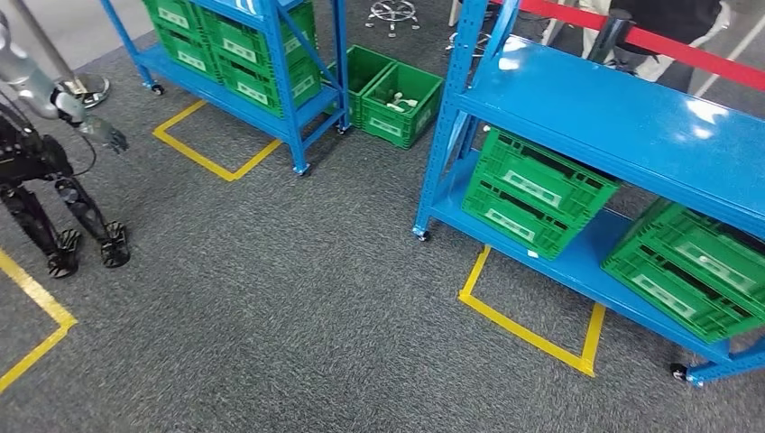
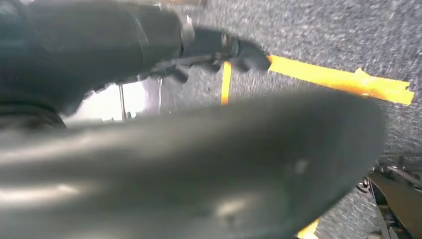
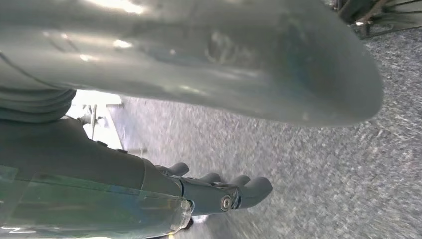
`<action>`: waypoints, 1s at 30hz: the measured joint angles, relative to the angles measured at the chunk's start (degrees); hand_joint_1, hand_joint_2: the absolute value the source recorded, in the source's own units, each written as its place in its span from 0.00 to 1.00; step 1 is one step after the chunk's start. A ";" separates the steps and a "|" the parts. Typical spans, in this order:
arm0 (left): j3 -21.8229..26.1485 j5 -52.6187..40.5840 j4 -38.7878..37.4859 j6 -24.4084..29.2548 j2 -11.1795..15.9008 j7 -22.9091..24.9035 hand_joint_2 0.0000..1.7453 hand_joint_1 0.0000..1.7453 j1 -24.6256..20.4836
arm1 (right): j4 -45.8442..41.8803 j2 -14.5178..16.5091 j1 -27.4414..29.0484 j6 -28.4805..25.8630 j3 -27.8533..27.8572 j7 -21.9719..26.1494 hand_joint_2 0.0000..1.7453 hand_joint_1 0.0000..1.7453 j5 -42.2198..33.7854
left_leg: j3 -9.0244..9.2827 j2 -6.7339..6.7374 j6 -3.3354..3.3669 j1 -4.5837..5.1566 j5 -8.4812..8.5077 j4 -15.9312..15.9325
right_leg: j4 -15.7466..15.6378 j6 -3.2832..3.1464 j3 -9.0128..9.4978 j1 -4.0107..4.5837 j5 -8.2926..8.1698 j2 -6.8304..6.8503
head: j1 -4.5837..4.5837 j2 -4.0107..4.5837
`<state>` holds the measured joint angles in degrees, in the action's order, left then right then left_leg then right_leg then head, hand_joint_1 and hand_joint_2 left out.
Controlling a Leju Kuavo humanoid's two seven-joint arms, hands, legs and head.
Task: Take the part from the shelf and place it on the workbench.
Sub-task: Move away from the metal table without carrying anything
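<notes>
Left hand (image 1: 106, 133) hangs loose, holding nothing; right hand (image 3: 219, 191) fingers slightly curled, holding nothing. White parts sit in the green plastic floor crate (image 1: 400, 104), well ahead-right of left fingers; walk first.

On my head feed, at about nine o'clock, I see another robot's silver arm (image 1: 27, 83) ending in a dark grey hand (image 1: 106, 135). My wrist feeds show a smooth glossy grey cover, a thick grey thumb, and the right hand (image 3: 219, 191) with dark rounded fingers (image 3: 254, 189) and a small silver screw.
</notes>
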<state>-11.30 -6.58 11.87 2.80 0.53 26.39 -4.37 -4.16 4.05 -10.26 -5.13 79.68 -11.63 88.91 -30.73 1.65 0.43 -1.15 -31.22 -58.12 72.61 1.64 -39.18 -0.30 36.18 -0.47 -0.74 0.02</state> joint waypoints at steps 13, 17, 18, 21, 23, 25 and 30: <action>-0.22 0.23 0.02 -0.56 0.51 0.24 0.00 0.00 -0.74 | 0.03 0.58 0.27 -0.57 0.31 -0.71 0.00 0.00 0.04 | -0.15 -1.60 -2.62 0.04 -5.71 -5.83 | -15.70 -3.51 7.51 0.73 -7.93 1.36 | 0.50 0.00; -0.47 0.20 0.02 -0.57 0.78 0.23 0.00 0.00 -0.33 | 0.03 0.68 0.24 -0.52 0.40 -0.92 0.00 0.00 -0.06 | -6.32 -2.14 -2.82 0.06 -6.17 -13.84 | -15.57 -3.80 7.97 0.78 -7.55 -1.89 | 0.84 0.00; -0.55 0.20 0.02 -0.57 0.83 0.17 0.00 0.00 -0.29 | 0.03 0.69 0.32 -0.53 0.47 -0.96 0.00 0.00 -0.05 | -5.82 -2.45 -2.79 0.03 -3.83 -11.48 | -15.45 -3.67 8.17 0.75 -7.39 -2.74 | 0.88 0.00; -0.91 0.24 0.02 -0.57 0.96 0.04 0.00 0.00 -0.20 | 0.03 0.85 0.24 -0.54 0.71 -0.96 0.00 0.00 0.06 | -2.50 -6.95 -2.24 -0.35 1.21 -2.41 | -14.76 -2.85 8.21 0.54 -6.63 -5.04 | 0.95 0.00; -1.14 0.33 0.02 -0.57 0.99 0.05 0.00 0.00 -0.23 | 0.03 0.93 0.10 -0.54 0.75 -0.93 0.00 0.00 0.21 | -1.58 -7.70 -1.53 -0.27 0.95 -0.79 | -14.64 -2.05 7.84 0.28 -6.49 -6.65 | 0.90 0.00; -1.34 0.42 0.01 -0.57 0.98 0.09 0.00 0.00 -0.28 | 0.04 0.97 0.17 -0.54 0.76 -0.85 0.00 0.00 0.36 | -1.04 -5.95 -0.81 -0.24 0.97 -0.20 | -14.74 -1.38 7.68 0.09 -6.54 -7.59 | 0.84 0.00; -1.41 0.57 0.01 -0.53 1.05 0.07 0.00 0.00 -0.03 | 0.03 1.09 -0.02 -0.62 0.81 -0.69 0.00 0.00 0.47 | 0.27 -0.55 0.21 -0.24 0.47 0.70 | -1.99 0.05 1.01 0.06 -0.43 -0.33 | 0.23 0.00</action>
<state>-12.71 -6.01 11.87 2.27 1.58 26.45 -4.40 -4.14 5.14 -10.28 -5.75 80.50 -12.32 89.38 -30.46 1.09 0.64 -1.39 -30.75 -57.41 70.62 1.68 -38.16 -0.24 35.75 -0.80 -0.51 0.02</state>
